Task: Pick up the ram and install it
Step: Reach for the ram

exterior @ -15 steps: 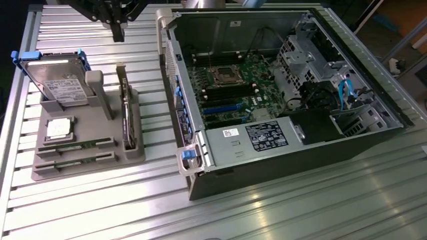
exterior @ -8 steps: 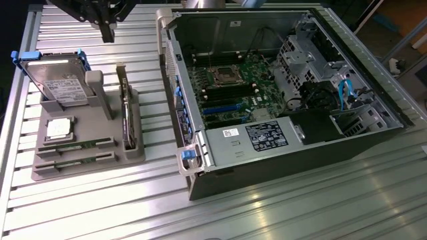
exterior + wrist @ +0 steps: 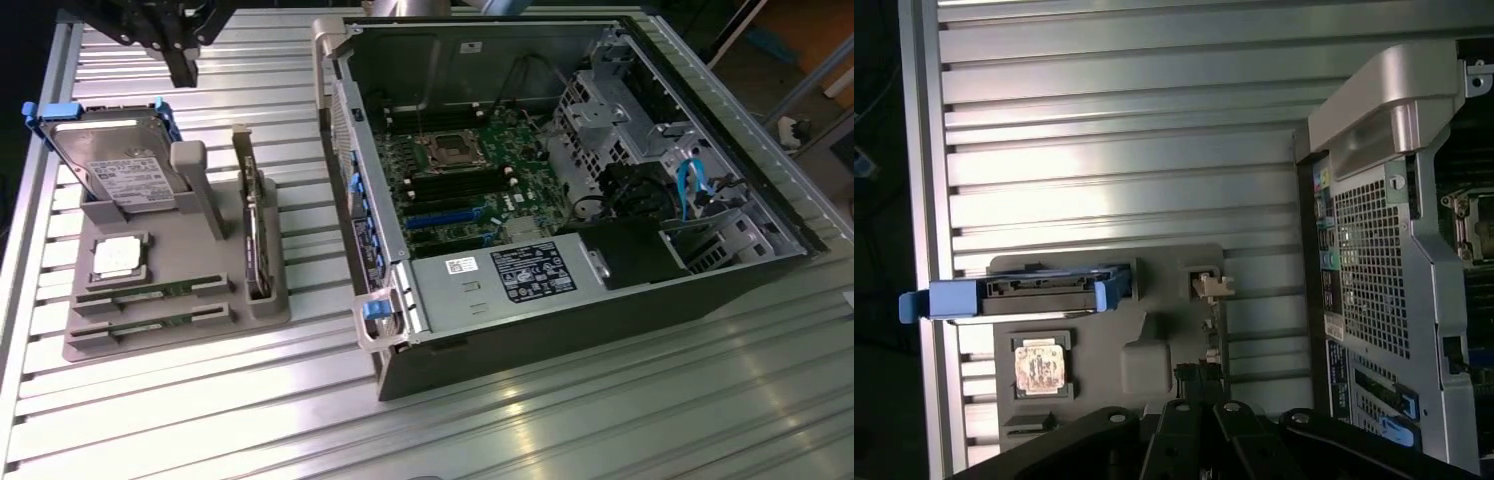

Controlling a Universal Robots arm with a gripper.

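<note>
The fingers (image 3: 183, 60) of the gripper (image 3: 184, 84) are clenched on nothing; well below them the ram (image 3: 144, 292) sits in its tray (image 3: 254, 318), unpicked and uninstalled.

End effector (image 3: 183, 72) closed, raised, pointing down

We seem to be in a robotics lab or assembly workshop: a counter (image 3: 561, 420) of ribbed aluminium profiles carries an opened computer tower (image 3: 534, 350) and a grey moulded fixture (image 3: 174, 335) holding a hard drive (image 3: 120, 165) and spare parts.
</note>
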